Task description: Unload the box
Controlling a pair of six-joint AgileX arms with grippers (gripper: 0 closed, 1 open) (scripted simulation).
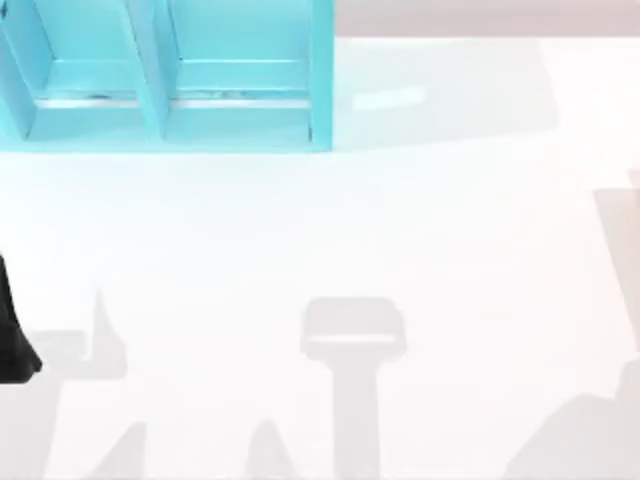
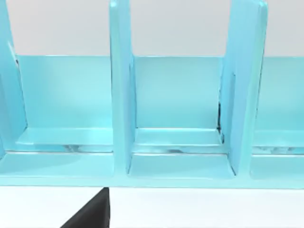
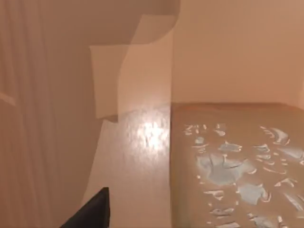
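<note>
The right wrist view looks into a tan cardboard box (image 3: 228,47) from close up. On the box floor lies a flat brown slab (image 3: 237,166) flecked with pale blue-white patches. A lighter flap or panel (image 3: 133,76) stands beside it. A dark part of my right gripper (image 3: 92,211) shows at the frame's edge, inside the box. A dark part of my left gripper (image 2: 90,213) hangs just in front of a cyan rack (image 2: 175,156). The left arm (image 1: 12,340) sits at the table's left edge.
The cyan rack (image 1: 170,110) stands at the back left of the white table (image 1: 330,230), its open compartments split by upright dividers (image 2: 121,90). A pale box-like shape (image 1: 625,260) shows at the right edge. Arm shadows fall along the front.
</note>
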